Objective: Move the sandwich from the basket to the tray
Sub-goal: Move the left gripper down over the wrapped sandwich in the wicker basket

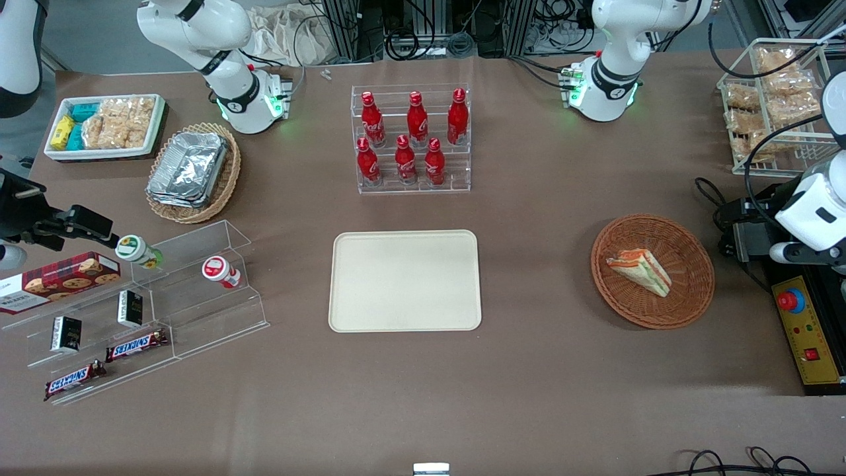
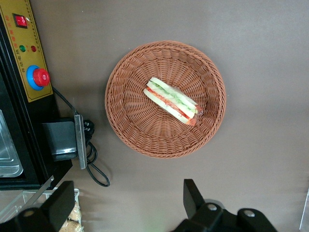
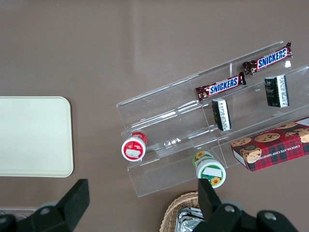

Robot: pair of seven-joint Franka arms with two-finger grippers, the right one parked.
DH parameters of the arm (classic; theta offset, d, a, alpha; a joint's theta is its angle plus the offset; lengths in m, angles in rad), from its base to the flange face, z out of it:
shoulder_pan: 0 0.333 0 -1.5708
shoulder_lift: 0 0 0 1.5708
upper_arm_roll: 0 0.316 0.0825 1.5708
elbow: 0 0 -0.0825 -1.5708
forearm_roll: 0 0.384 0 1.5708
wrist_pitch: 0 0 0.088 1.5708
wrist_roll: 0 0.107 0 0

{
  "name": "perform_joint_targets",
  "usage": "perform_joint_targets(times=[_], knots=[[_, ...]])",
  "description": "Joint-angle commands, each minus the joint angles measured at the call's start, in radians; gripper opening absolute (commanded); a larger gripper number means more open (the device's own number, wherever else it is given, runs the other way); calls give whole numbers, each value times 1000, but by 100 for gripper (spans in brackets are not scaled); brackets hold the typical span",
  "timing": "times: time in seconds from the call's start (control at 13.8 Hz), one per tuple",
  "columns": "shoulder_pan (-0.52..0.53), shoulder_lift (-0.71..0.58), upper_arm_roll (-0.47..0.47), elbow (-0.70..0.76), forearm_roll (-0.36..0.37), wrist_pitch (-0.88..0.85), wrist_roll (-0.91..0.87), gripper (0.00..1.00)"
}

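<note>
Wide open and holding nothing, the claw (image 2: 128,205) hangs above the brown matte worktop (image 1: 529,383), near the round woven basket (image 2: 126,121). Inside lies the layered triangular sandwich (image 2: 172,100). Toward the parked arm's end sits the smooth, flat cream tray (image 1: 404,280).

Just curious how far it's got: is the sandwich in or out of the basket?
In. The sandwich lies inside the wicker basket; the open gripper hovers above, holding nothing.

Robot lab — cabled racks (image 1: 423,26), e-stop box (image 1: 807,330)
</note>
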Motion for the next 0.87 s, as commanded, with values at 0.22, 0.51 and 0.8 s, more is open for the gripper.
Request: perform_joint_targets(times=[0.22, 0.51, 0.8], knots=[[-19, 22, 11, 17, -9, -9, -51, 100], [-16, 8, 13, -103, -74, 74, -101, 100], [-18, 3, 13, -225, -96, 207, -250, 100]])
